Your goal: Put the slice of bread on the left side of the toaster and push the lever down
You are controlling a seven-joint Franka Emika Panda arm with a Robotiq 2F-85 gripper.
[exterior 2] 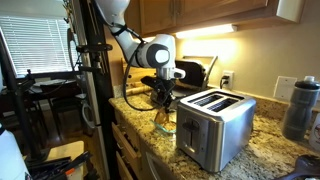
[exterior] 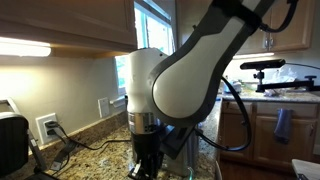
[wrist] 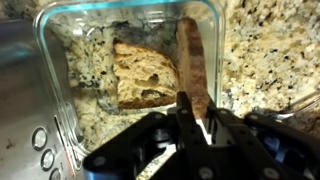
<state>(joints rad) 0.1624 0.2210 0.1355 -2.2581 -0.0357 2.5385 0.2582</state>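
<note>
In the wrist view a clear glass container (wrist: 215, 20) sits on the granite counter. One tan slice of bread (wrist: 145, 75) lies flat inside it. A second slice of bread (wrist: 192, 55) stands on edge, and my gripper (wrist: 190, 112) is shut on its upper end. The steel toaster (wrist: 15, 80) is at the left edge, its buttons showing. In an exterior view the toaster (exterior 2: 215, 125) stands on the counter with my gripper (exterior 2: 163, 105) just beside it, low over the container. In an exterior view the gripper (exterior: 148, 160) is partly cut off by the bottom edge of the picture.
A black appliance (exterior 2: 195, 72) stands at the back by the wall, with a grey bottle (exterior 2: 300, 105) at the near right of the counter. A wall socket with cables (exterior: 48, 128) is behind the arm. Camera stands (exterior 2: 85, 60) rise beside the counter.
</note>
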